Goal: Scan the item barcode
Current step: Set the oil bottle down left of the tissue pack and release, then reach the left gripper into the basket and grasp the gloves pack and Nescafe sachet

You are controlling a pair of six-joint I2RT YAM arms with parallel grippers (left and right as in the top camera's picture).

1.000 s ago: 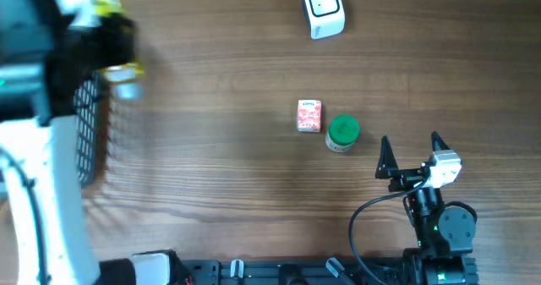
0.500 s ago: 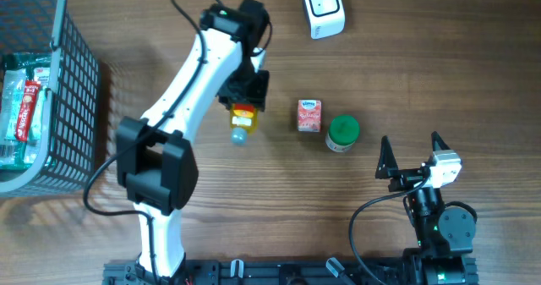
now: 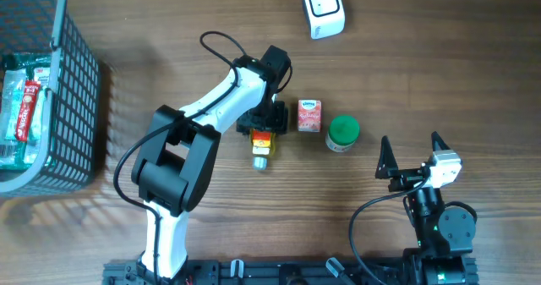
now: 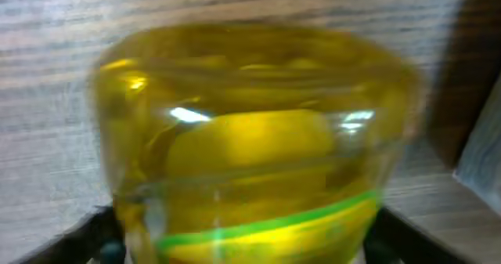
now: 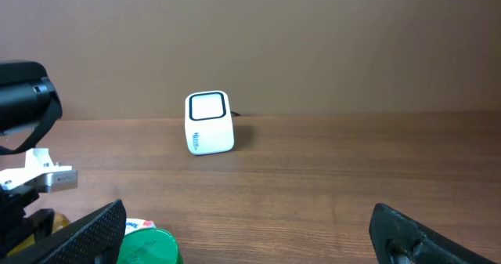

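Observation:
A yellow bottle (image 3: 263,139) lies on the wooden table just left of a pink carton (image 3: 309,116), its clear cap pointing toward the front edge. My left gripper (image 3: 264,121) is down over the bottle's base. In the left wrist view the blurred bottle (image 4: 250,139) fills the frame between the two dark fingers (image 4: 98,233) of the left gripper (image 4: 246,236); I cannot make out whether they press on it. The white scanner (image 3: 323,8) stands at the back, also visible as the scanner (image 5: 209,122). My right gripper (image 3: 412,154) rests open near the front right, and the same right gripper (image 5: 250,240) has nothing between its fingers.
A green-lidded jar (image 3: 342,133) stands right of the carton; the jar (image 5: 149,248) lies low in the right wrist view. A grey wire basket (image 3: 80,107) with packaged goods sits at the far left. The right arm's cable loops at the front.
The left arm swung from the basket side to the middle, carrying the yellow bottle right and down next to the pink carton. The right arm has not moved.

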